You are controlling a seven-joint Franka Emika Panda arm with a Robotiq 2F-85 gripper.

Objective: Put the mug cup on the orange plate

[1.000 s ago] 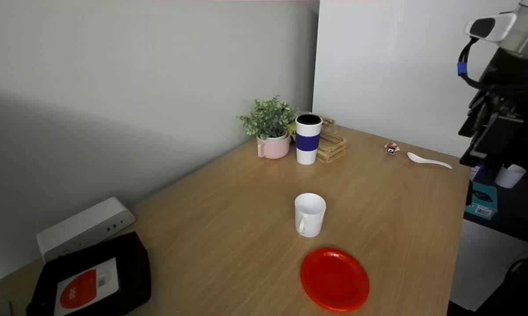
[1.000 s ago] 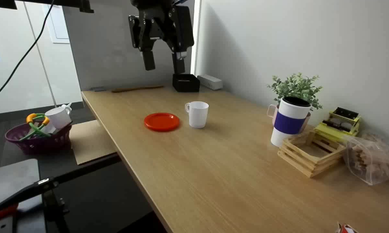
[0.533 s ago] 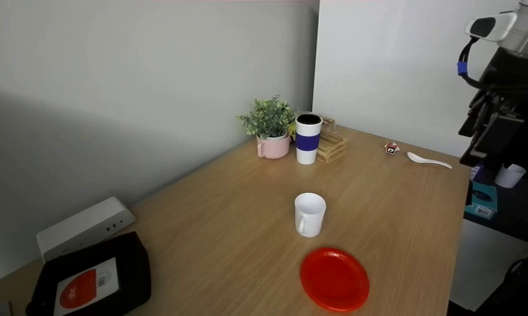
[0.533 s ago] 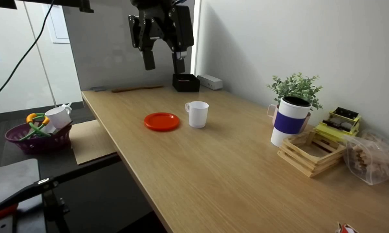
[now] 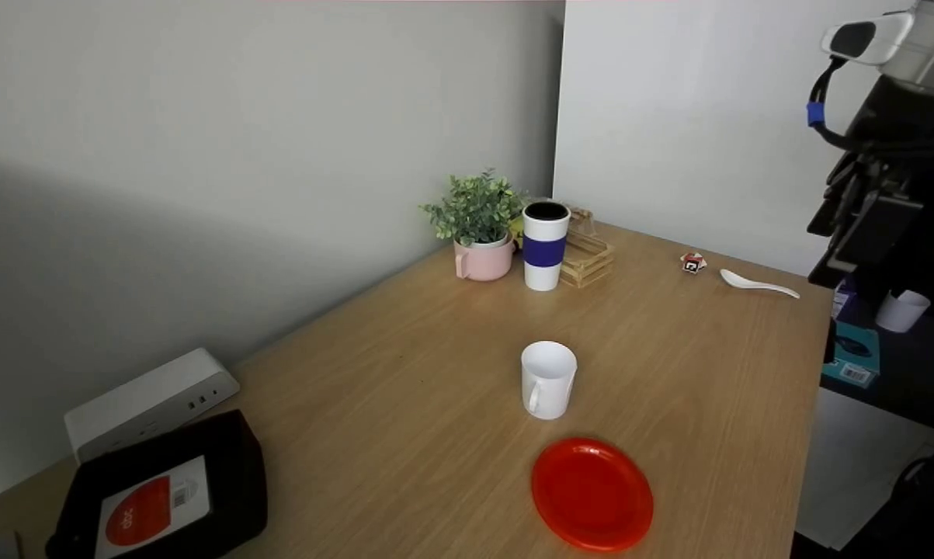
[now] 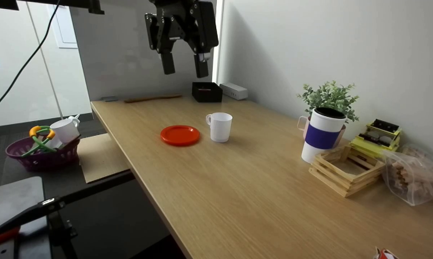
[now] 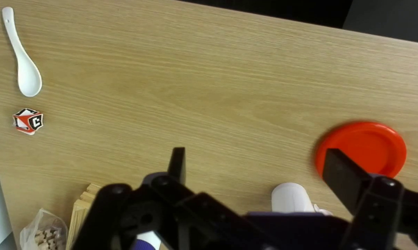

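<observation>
The white mug cup (image 5: 548, 380) stands upright on the wooden table, its handle to one side; it also stands there in an exterior view (image 6: 220, 127). The red-orange plate (image 5: 591, 494) lies flat beside it, with a small gap, and also shows in an exterior view (image 6: 180, 135). My gripper (image 6: 185, 74) is open and empty, high above the table. In the wrist view the gripper (image 7: 255, 150) has its fingers wide apart. The mug (image 7: 290, 198) is partly hidden behind the gripper body. One finger covers part of the plate (image 7: 372, 149).
A tall white cup with a blue band (image 6: 320, 135), a potted plant (image 6: 329, 97), a wooden crate (image 6: 346, 169) and a clear bag (image 6: 414, 176) stand by the wall. A white spoon (image 7: 26, 69) and small paper piece (image 7: 28, 121) lie at one end. A black box (image 5: 160, 489) sits opposite.
My gripper held still at first, then rose slightly and shifted a little over the last half second. It stays open. The mug and plate have not moved.
</observation>
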